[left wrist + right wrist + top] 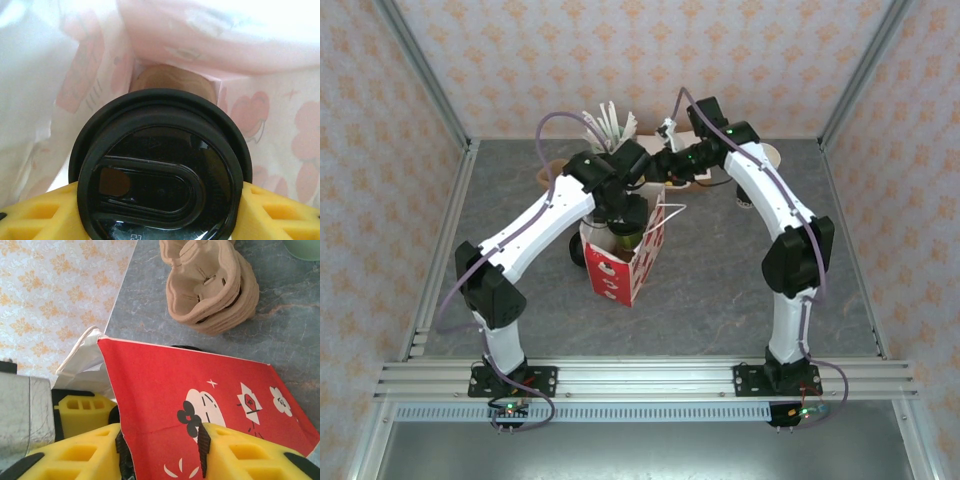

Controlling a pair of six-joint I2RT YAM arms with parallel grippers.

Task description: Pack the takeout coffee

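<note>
Gripping takeout coffee (pixel 160 170) inside bag (pixel 225 385), left gripper (pixel 160 216), cup sides hidden, right gripper (pixel 161 452) astride bag wall, grip unclear.

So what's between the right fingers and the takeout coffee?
The wall of the red bag: the right wrist view shows it between the right fingers, and the left wrist view shows the takeout coffee inside the bag.

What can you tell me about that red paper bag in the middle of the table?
The bag looks like paper: red outside with white cartoon prints, white inside, with a thin white handle. It stands upright, mouth open, on the grey table. The jaws of the right gripper straddle one wall near the rim. The left gripper holds the takeout coffee inside its mouth.
</note>
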